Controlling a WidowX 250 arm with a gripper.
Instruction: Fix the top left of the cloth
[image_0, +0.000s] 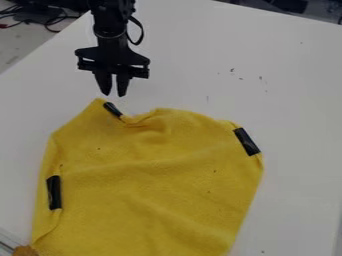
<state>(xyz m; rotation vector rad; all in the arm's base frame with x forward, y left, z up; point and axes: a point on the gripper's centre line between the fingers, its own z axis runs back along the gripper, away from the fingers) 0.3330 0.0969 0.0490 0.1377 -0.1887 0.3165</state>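
Yellow cloth (153, 175), creased, is awaiting a grasp; tool (113, 95), slightly parted and empty, is hanging near the top-left corner (98, 104), apparently needing lowering, then pinching.

Free room runs across the flat white surface (287, 80) above and right of the yellow fabric cloth (153, 175). A narrow gap shows between the black two-finger tool (114, 95) and the cloth's upper-left peak. Bunched folds beside the peak's short black strip (112, 109) obstruct a low sideways pass.
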